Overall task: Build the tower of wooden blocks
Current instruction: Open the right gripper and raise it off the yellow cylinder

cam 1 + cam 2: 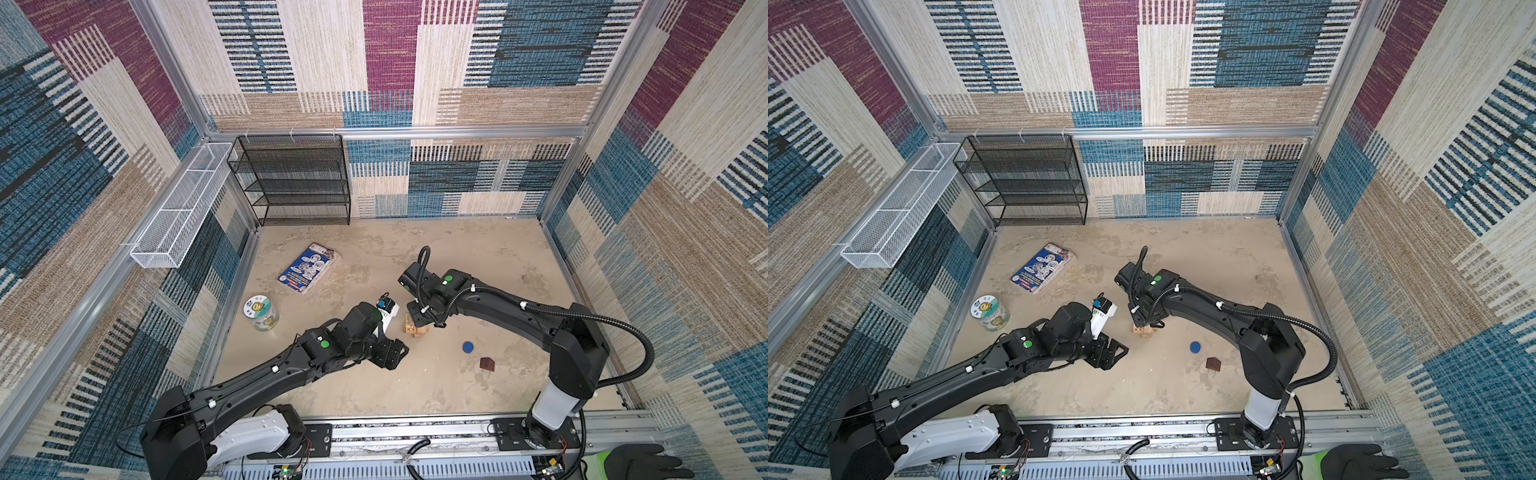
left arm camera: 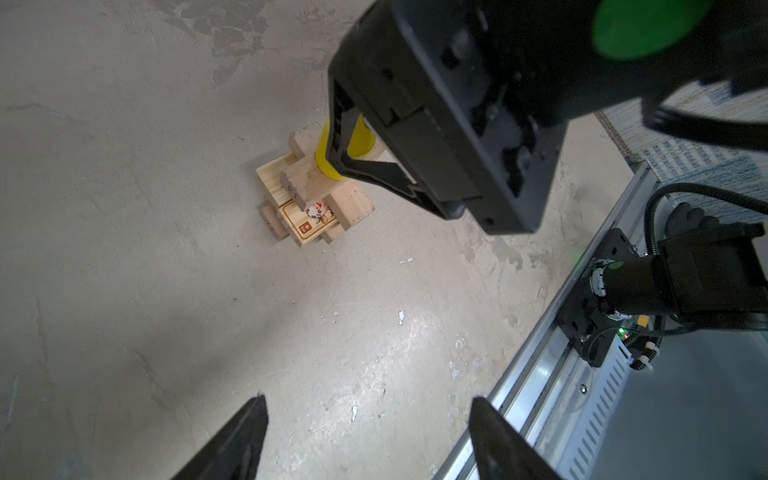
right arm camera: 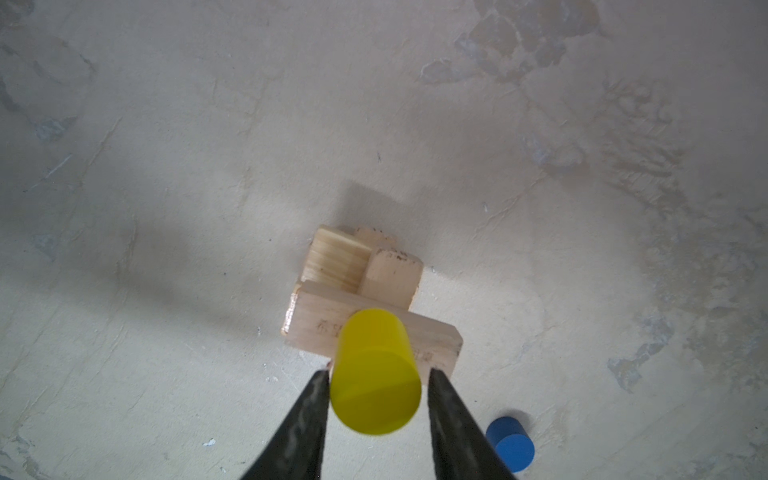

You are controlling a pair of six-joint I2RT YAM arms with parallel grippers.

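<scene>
Roughly mid-surface (image 1: 374, 395) stood the tower (image 1: 415, 326), a criss-cross stack of pale wooden bars (image 2: 345, 199) w/ a picture-printed bar (image 2: 309, 220) low in it. The yellow cylinder (image 3: 374, 353) stood upright on the tower's top bar. The right gripper (image 3: 378, 371) hung directly over the tower, jaws fairly narrow, one on each side of the cylinder. One jaw looked to touch it and the other showed a sliver of gap, so couldn't tell if the cylinder was gripped or free. The left gripper (image 2: 369, 400) hovered near the tower on the left arm's side, clear of it, jaws wide w/ nothing btwn them. The blue disc (image 1: 468, 347) lay near the tower on the right arm's side, and the dark-brown house-shaped piece (image 1: 487, 363) lay just past the disc, farther from the tower. Well apart from the tower, beyond the left gripper, sat a round labelled jar (image 1: 261, 312) and a blue printed packet (image 1: 309, 268).
</scene>
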